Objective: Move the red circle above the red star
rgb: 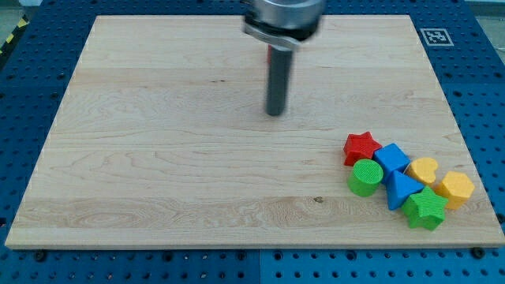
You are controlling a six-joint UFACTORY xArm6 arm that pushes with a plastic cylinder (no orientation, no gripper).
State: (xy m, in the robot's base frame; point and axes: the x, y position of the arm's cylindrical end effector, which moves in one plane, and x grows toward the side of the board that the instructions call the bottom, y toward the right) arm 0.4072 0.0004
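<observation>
My tip (274,113) rests on the wooden board (158,142), in its upper middle. A sliver of a red block (268,54), probably the red circle, shows just behind the rod near the view's top; the rod and arm hide most of it. The red star (360,147) lies at the lower right, at the top left of a cluster of blocks. My tip is well to the left of and above the red star and touches no block.
The cluster beside the red star holds a green circle (365,177), a blue cube (391,158), a blue triangle (401,189), a green star (425,208), a yellow heart (424,170) and a yellow hexagon (455,188).
</observation>
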